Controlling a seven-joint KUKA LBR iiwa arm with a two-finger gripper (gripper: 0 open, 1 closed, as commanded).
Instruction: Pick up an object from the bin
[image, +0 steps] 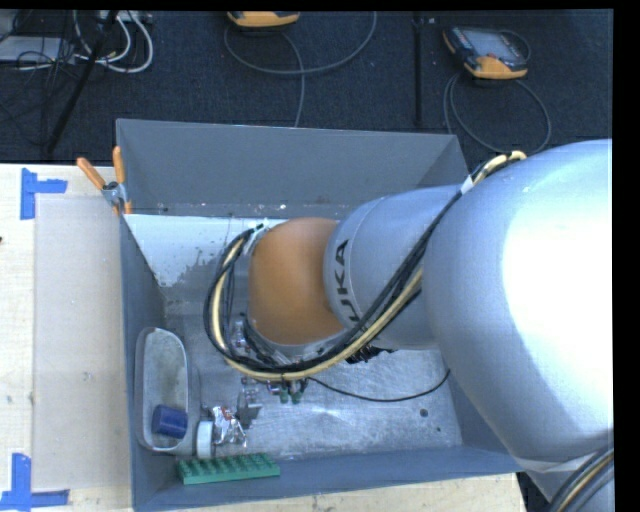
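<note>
The arm reaches into the grey metal bin (300, 175) from the right, its orange wrist cover (290, 280) above the bin's floor. The gripper (236, 420) hangs low near the front left corner, just beside a small white cylinder (205, 438); whether it is open or closed cannot be told. A green ridged bar (228, 467) lies just in front along the wall. To the left lies a clear plastic tub (165, 375) with a blue cap (168, 421) in it.

A clear plastic tub (165, 375) lay along the bin's (290, 170) left wall, a blue cap (169, 421) at its near end. A green toothed brick (228, 467) lay along the front wall.
</note>
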